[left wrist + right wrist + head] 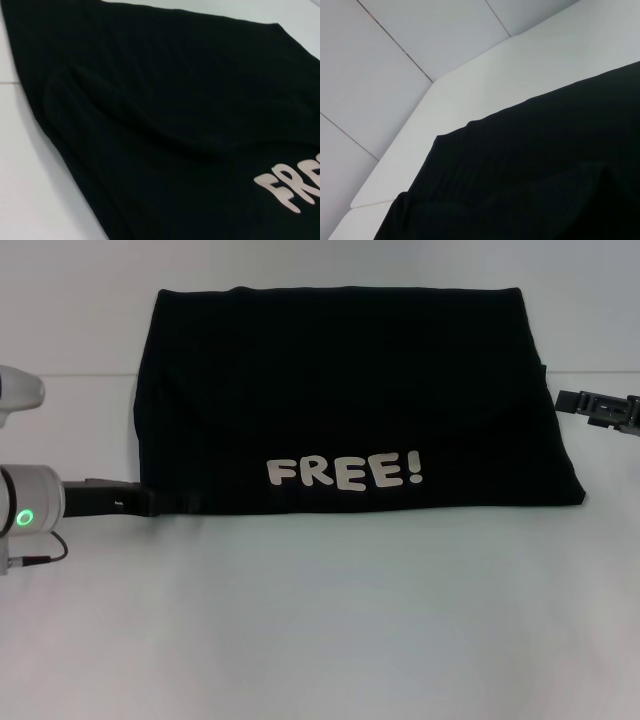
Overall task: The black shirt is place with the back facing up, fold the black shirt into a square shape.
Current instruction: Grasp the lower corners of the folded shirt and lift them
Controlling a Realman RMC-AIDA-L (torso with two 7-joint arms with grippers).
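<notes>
White surface [330, 620], plain and matte, with pale wall panels behind its far edge. Black shirt [350, 400] spread across the far middle of the surface, folded into a wide flat block, broader than deep, reaching nearly to the far edge. White "FREE!" lettering [345, 472] facing up along the near edge of the fabric, so a printed side showing on top. Curved seam or fold line arcing across the upper layer above the lettering. Slight ridge in the cloth near the left corner in the left wrist view [150, 130].

Left end effector [165, 502] low at the shirt's near left corner, tip touching or tucked under the dark hem; fingers merging with the black cloth, so open or closed cannot be told. Silver arm with a green ring light trailing off toward the left edge.

Right end effector [572, 401] just off the shirt's right edge, apart from the fabric, hovering; finger state not clear enough to say.
</notes>
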